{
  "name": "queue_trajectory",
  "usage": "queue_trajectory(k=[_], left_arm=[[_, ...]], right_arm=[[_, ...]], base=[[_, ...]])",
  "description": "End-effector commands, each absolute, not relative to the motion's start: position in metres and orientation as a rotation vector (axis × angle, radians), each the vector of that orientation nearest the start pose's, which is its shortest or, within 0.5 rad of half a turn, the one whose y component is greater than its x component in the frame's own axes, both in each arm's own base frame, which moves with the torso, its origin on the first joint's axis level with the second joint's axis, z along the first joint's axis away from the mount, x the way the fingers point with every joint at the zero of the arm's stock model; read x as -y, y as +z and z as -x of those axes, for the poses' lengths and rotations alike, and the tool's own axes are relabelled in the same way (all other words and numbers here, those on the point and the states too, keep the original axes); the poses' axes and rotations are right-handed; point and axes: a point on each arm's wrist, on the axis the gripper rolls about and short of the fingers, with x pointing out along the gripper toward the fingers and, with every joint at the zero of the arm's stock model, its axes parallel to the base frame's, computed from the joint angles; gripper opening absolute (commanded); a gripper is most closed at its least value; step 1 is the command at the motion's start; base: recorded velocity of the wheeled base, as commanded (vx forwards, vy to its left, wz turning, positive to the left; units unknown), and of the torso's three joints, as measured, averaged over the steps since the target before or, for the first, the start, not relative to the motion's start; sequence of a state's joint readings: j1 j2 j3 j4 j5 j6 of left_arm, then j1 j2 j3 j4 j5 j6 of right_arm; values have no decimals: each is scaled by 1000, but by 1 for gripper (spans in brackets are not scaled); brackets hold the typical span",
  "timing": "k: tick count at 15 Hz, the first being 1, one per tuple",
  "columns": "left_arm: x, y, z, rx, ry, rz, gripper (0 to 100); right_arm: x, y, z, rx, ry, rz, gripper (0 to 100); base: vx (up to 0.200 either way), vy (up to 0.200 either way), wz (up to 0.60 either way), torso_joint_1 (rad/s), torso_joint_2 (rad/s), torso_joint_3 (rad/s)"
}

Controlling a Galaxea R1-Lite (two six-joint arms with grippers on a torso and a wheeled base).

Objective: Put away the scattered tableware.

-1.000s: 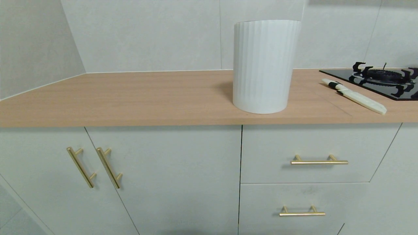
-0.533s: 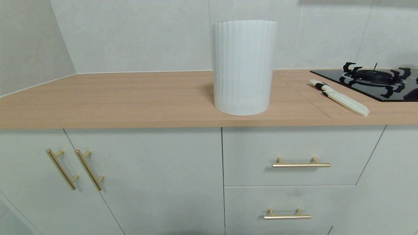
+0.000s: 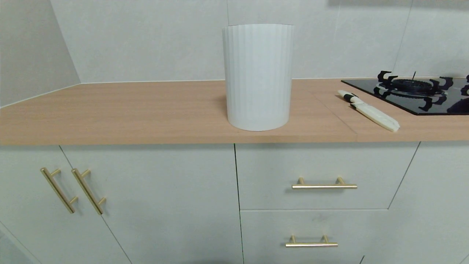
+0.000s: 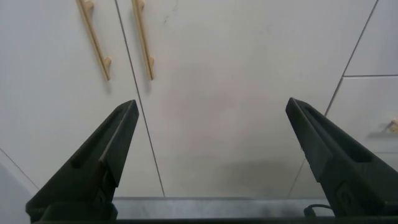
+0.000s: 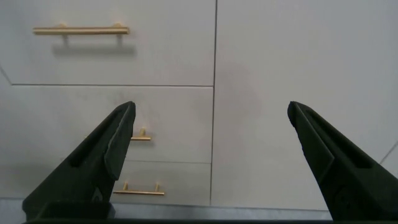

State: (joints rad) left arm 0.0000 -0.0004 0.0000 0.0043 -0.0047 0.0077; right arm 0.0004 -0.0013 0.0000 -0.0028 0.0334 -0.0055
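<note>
A long, light-brown wooden counter (image 3: 146, 113) runs below a pale grey tiled wall (image 3: 146, 40). At its right end sits a black glass hob (image 3: 432, 104) with a black metal pan support (image 3: 410, 85). Beneath the counter, two pale grey cabinet doors (image 3: 165, 201) carry slanted brass bar handles (image 3: 58, 190) side by side. To their right, two stacked drawers (image 3: 322, 161) each have a horizontal brass handle (image 3: 324, 186).

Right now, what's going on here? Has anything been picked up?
Nothing is being handled yet. The left gripper is open and empty, facing the cabinet doors. The right gripper is open and empty too, facing the drawers. On the counter, a white ribbed container stands upright. A knife lies flat to its right, apart from it, just in front of the hob.
</note>
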Motion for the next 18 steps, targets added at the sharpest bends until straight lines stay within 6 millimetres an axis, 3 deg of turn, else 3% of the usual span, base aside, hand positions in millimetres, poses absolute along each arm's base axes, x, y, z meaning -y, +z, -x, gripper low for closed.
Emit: queue_trajectory(k=[1, 18], left_arm=[[0, 75, 23, -5, -5, -8, 100], [0, 75, 23, -5, -5, -6, 100]], right_arm=[[-1, 76, 23, 3, 34, 5, 100], [-1, 76, 23, 3, 34, 8, 100]], base=[[200, 0, 0, -7, -2, 12], [0, 0, 0, 0, -3, -2]])
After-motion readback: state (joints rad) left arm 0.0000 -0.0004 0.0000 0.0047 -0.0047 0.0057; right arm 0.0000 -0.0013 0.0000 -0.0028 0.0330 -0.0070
